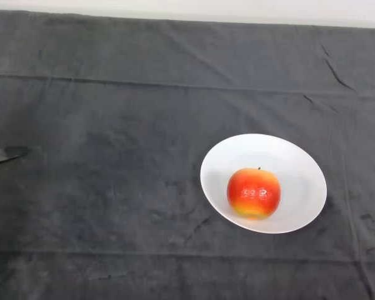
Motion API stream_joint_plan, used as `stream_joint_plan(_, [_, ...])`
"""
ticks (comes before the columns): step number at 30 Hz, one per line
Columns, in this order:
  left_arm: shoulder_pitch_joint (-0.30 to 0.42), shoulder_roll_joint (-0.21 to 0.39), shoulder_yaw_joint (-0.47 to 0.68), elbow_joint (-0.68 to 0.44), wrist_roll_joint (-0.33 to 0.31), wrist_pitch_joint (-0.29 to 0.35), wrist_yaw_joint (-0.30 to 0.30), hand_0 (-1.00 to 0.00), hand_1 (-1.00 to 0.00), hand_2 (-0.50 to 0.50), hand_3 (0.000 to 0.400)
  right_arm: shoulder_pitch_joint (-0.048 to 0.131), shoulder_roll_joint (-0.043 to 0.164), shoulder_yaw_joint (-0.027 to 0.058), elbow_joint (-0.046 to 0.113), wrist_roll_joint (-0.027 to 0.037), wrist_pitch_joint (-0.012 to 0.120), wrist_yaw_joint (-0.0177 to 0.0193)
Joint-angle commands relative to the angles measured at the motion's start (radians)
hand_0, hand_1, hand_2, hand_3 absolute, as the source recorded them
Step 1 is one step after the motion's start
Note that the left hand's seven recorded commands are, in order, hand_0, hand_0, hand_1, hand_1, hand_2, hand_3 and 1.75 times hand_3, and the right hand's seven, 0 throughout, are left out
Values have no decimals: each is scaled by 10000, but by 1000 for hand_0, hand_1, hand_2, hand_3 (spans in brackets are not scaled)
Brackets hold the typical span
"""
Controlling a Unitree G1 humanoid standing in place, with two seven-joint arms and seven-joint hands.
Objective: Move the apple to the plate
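Head view: a bench [112,206] under a dark grey cloth [144,75] fills nearly the whole frame, with a pale strip of wall along the top edge. The cloth shows long fold lines running across it, one in the upper part and one low down, and a few short creases near the upper right corner.

Right of centre and a little below the middle sits a white plate [300,169], round and shallow, lying flat on the cloth. The apple [254,192] rests on the plate, in its lower left part, close to the near rim but inside it. The fruit is red over most of its skin, turning yellow at the bottom, and its short dark stem points up and away from the camera. It stands upright and nothing touches it.

At the far left edge, about halfway down, a slim dark tip of the left hand [5,154] reaches in over the cloth, well apart from the plate and the apple. So little of it shows that I cannot tell how its fingers are set.
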State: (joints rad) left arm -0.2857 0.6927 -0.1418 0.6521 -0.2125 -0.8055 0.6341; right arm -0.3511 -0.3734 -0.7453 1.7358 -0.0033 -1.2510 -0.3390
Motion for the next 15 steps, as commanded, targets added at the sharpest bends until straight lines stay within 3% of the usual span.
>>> stream_joint_plan(1, [232, 427, 369, -580, 72, 169, 321, 0, 0, 0, 0, 365, 1278, -67, 666, 4, 689, 18])
stream_joint_plan(11, [1423, 466, 1662, -2262, 40, 787, 961, 0, 0, 0, 0, 368, 1280, -63, 655, 7, 696, 18])
stream_joint_plan(15, [1485, 368, 2092, -2217, 154, 679, 1023, 0, 0, 0, 0, 369, 1281, -60, 651, 9, 699, 18])
